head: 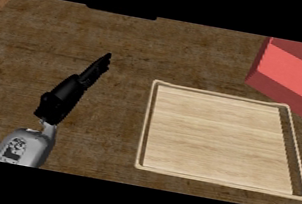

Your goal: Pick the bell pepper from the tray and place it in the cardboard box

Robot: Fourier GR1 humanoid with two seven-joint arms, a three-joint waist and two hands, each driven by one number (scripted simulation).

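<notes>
The tray (220, 179) shows only bare wood and no bell pepper is in view. The left hand (74, 90) rests on the bench (59, 42), fingers straight and pressed together, holding nothing. Judging by this, the placing into the red box (300, 79) is likely done or hidden; the right hand is unseen.

Tray at centre right, box behind it, one hand to its left.
The tray (220, 181) lies flat on the counter (58, 47). The box (300, 79) sits at the far right corner, behind the tray and overlapping its back right corner. The left hand (73, 91) shows left of the tray, apart from it, fingers pointing away.
</notes>
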